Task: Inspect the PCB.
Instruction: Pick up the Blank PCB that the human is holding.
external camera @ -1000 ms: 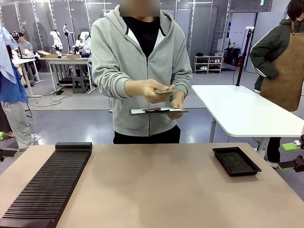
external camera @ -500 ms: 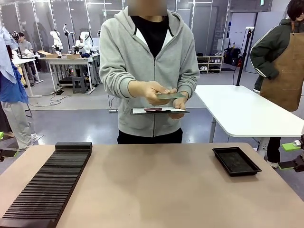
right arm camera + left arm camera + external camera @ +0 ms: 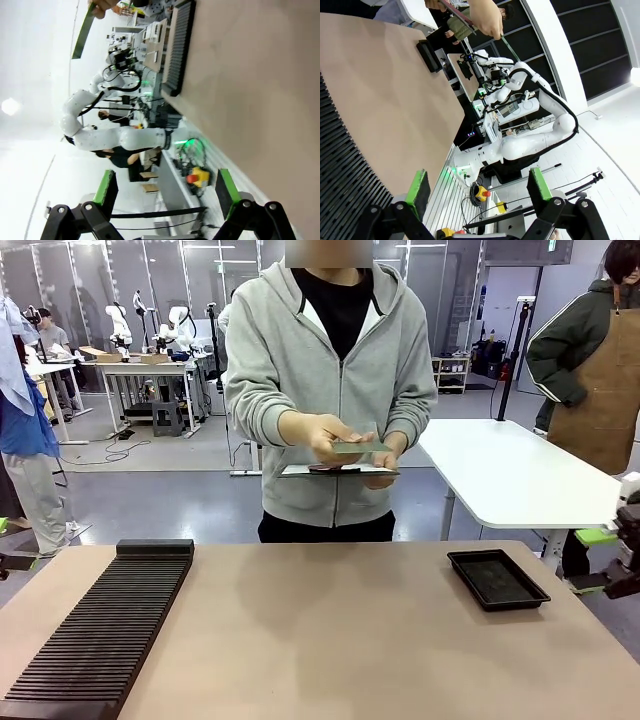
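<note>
A shallow black tray (image 3: 497,580) sits on the right side of the tan table (image 3: 330,640). Well beyond the tray and to its left, past the table's far edge, a person in a grey hoodie (image 3: 300,360) stands holding the circuit board (image 3: 362,447) in front of the body, clear of the table. One hand (image 3: 322,430) grips the board's left end. The board lies roughly flat, so the front view shows little more than its thin pale-green edge. It is just above a dark tablet (image 3: 335,471), and the person's other hand (image 3: 386,448) is at the tablet's right end. Far to the tray's left, a long black ribbed rack (image 3: 100,630) lies along the table's left side. The right gripper (image 3: 165,190) hangs just right of the tray, off the table's edge. Its two green-padded fingers stand wide apart with nothing between them. The left gripper (image 3: 479,186) is well apart from the tray, off the table's left edge, about level with the far end of the rack. Its fingers are likewise spread wide and empty. Neither gripper is touching the board, which stays in the person's hands.
</note>
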### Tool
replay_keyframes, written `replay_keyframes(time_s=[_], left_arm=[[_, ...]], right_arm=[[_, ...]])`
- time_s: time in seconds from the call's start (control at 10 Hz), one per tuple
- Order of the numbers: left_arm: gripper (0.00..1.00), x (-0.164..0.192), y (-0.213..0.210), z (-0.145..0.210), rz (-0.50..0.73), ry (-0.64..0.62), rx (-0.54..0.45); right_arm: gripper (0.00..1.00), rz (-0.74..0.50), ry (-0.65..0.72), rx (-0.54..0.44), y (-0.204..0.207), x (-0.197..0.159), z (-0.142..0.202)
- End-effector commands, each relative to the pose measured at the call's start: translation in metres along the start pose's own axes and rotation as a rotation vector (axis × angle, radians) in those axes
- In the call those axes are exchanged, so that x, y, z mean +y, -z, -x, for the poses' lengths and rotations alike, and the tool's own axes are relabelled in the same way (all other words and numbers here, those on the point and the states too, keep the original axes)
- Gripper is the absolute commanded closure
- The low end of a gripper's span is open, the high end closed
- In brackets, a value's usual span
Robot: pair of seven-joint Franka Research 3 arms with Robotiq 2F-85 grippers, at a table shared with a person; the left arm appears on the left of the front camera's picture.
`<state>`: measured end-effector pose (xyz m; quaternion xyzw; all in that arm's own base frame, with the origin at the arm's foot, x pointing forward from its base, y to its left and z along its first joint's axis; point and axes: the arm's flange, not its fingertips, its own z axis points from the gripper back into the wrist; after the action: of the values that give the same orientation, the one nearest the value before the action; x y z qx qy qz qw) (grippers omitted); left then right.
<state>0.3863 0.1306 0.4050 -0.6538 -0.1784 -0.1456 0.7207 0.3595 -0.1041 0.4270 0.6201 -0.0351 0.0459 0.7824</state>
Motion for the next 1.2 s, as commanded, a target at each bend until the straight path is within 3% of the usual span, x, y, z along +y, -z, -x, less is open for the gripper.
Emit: replay_keyframes(time_s=[0.0,0.2,0.5,0.7,1.1], left_arm=[[0.00,-0.001,-0.001,0.001,-0.001,0.002,-0.002],[0.00,-0.001,-0.001,0.001,-0.001,0.002,-0.002],[0.00,-0.001,-0.001,0.001,-0.001,0.002,-0.002],[0.00,-0.001,-0.001,0.001,-0.001,0.002,-0.002],[0.00,-0.001,-0.001,0.001,-0.001,0.002,-0.002]], right_arm=[[0.00,-0.060,0.153,-0.021,0.043,0.038,0.007],[0.00,-0.085,0.214,-0.015,0.088,0.074,0.007],[0.00,-0.097,0.299,-0.087,0.134,0.109,-0.004],[0.00,-0.073,0.280,-0.057,0.146,0.115,-0.002],[0.00,-0.106,0.277,-0.056,0.130,0.110,-0.006]])
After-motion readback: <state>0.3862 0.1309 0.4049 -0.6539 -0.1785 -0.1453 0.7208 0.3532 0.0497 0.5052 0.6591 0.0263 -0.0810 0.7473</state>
